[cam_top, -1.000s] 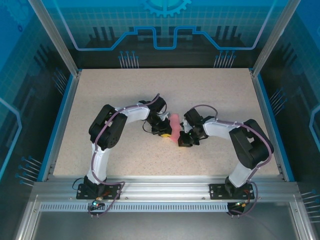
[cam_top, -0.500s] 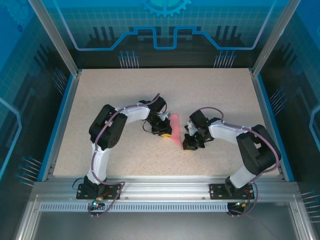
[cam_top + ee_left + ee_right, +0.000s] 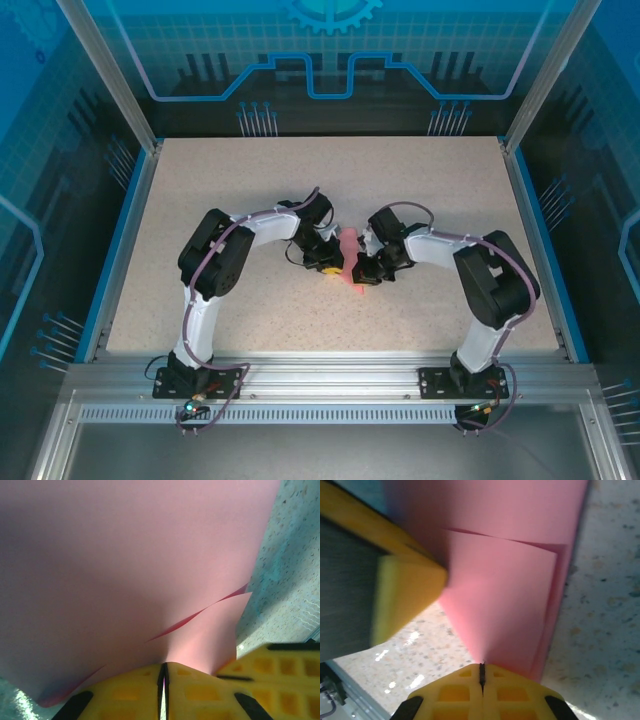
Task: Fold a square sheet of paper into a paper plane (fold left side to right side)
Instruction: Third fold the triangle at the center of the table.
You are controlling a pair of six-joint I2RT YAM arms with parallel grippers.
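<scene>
paper [image 3: 150,555], folded pink, is under left tool [image 3: 164,665] and, seemingly, clamped in right tool [image 3: 481,666].

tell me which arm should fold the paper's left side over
Left, probably: the left gripper is on the pink paper at its left side and could carry it over, while the right gripper, shut on it, anchors the right.

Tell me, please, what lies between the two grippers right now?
The paper fills that gap: in the top view it sits between the left gripper and right gripper, and the right wrist view shows that gripper shut on it.
</scene>
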